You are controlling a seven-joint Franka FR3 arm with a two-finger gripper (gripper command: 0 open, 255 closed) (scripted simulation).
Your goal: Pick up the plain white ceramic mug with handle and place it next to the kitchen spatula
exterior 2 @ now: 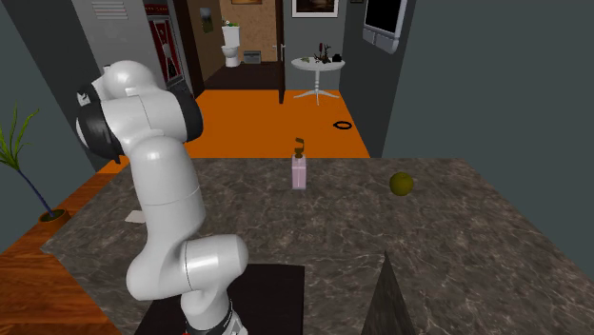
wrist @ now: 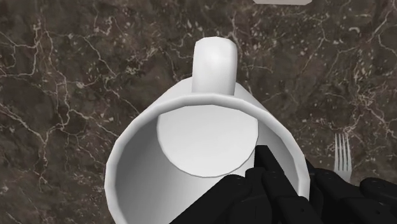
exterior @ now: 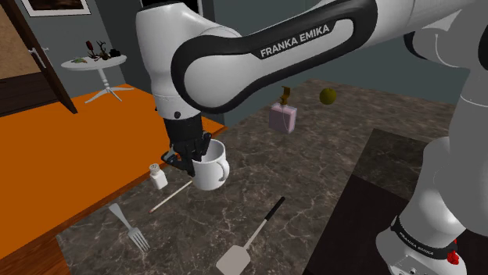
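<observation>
- Left of centre in the shoulder view, a white mug (exterior: 211,168), mouth up, on or just above the dark veined counter (exterior: 313,172); cannot tell which.
- Down over the rim on the mug's upper-left side, the black gripper (exterior: 194,158), closed on the mug wall. In the wrist view, one finger (wrist: 270,168) inside the bowl, the other outside, the wall pinched between them.
- On the side away from the fingers, the mug handle (wrist: 215,63), pointing toward the shoulder view's right.
- Toward the lower middle of the shoulder view, the spatula (exterior: 252,234), below and right of the mug and well apart from it. Long axis slanting from the black grip at upper right to the pale blade at lower left.
- Deciding relation, as a judgement: goal down and right of the grip, on the handle side. Hence a carry that way, with the mug set beside the blade or shaft, not on it.
- To the mug's lower left, off that path: a fork (exterior: 129,226), a thin stick (exterior: 170,197) and a small shaker (exterior: 159,176).
- Further up the frame, a pink bottle (exterior: 283,117) and an olive ball (exterior: 328,95).
</observation>
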